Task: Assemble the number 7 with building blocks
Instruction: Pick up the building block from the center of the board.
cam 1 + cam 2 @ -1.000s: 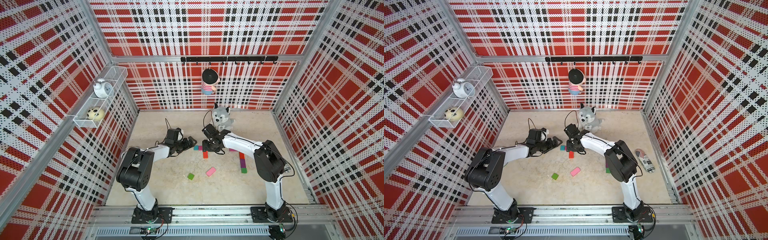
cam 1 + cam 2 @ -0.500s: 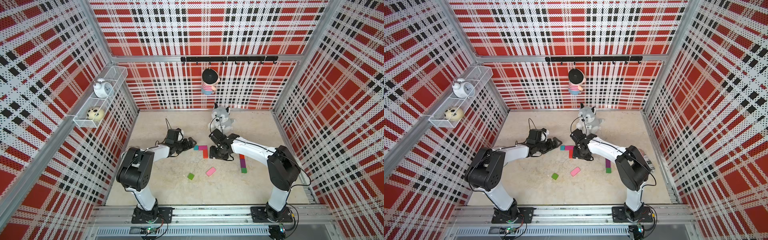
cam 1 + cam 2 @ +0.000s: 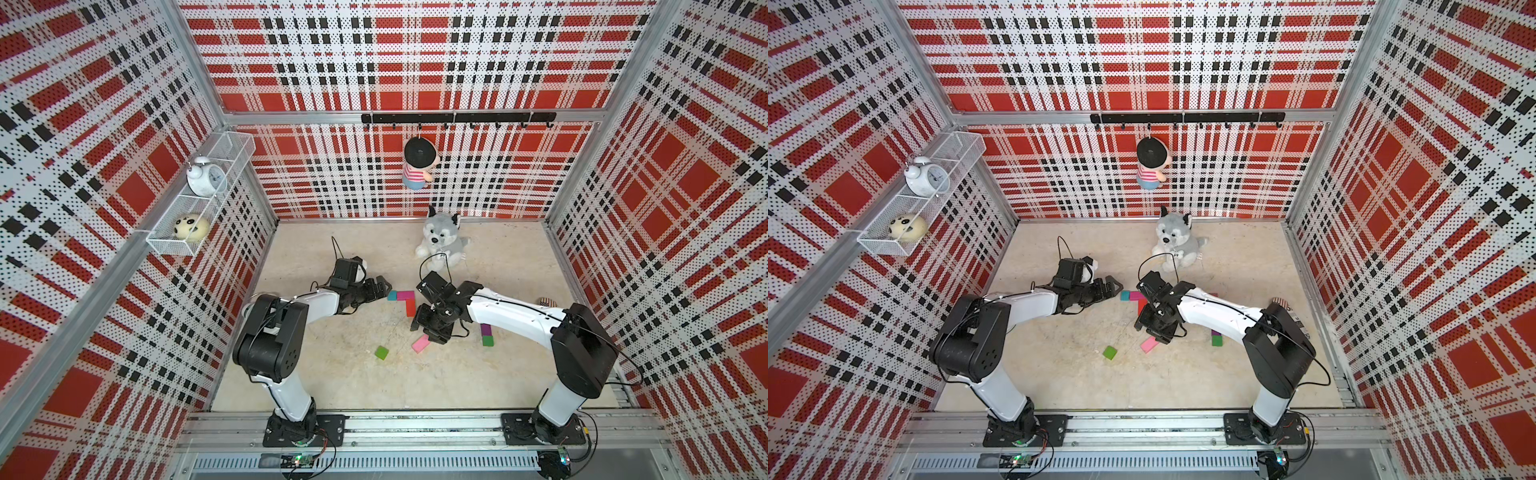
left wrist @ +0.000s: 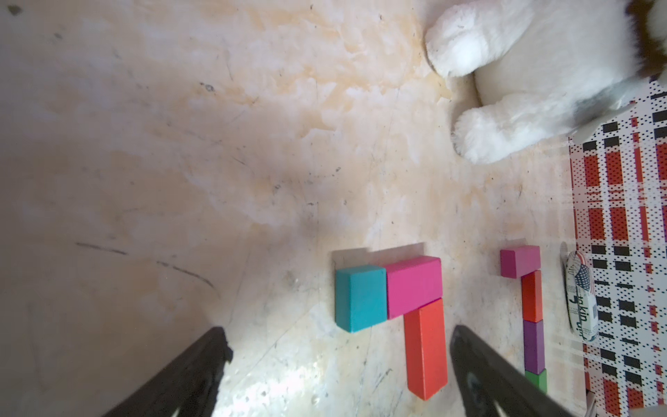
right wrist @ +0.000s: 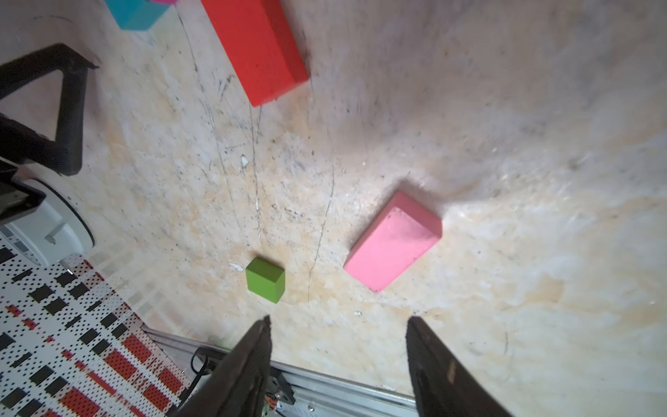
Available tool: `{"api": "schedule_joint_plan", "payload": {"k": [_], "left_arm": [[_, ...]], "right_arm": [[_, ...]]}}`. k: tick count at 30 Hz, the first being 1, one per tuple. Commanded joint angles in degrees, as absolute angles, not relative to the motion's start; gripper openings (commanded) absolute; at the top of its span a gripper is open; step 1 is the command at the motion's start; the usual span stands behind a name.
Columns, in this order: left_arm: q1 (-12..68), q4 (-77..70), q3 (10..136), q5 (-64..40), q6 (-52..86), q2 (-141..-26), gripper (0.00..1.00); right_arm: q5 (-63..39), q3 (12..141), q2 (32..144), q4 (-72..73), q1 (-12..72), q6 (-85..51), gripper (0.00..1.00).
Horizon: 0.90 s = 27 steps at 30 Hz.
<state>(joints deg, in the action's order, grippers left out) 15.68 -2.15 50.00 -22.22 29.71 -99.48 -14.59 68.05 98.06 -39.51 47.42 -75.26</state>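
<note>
- Building blocks: teal+magenta+red L-shape on bench, just ahead of left end effector; jaws wide apart, empty, arm stretched low.
- Right end effector: wrist pitched down, jaws apart, empty; pink block just ahead, green block nr.

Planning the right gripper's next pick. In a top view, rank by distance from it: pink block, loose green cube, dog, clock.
From right gripper:
1. Pink block, beside it.
2. Green cube, toward robot's left.
3. Dog, at the back.
4. Clock, on shelf.
</note>
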Motion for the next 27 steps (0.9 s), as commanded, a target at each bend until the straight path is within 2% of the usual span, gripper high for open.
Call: {"api": "schedule_joint_plan", "payload": {"k": [1, 18, 27], "left_arm": [[15.7, -3.6, 50.2, -21.7, 28.3, -98.2, 0.98], [15.8, -5.1, 46.1, -20.3, 28.0, -94.6, 0.98], [15.4, -5.9, 45.4, -21.2, 27.9, -94.6, 0.98]], "right_arm": [[-17.6, 65.7, 99.6, -38.9, 48.3, -81.2, 0.64], [-19.2, 68.4, 108.1, -41.9, 47.7, -82.0, 0.62], [-16.8, 71.2, 110.8, -46.2, 45.9, -77.8, 0.61]]}}
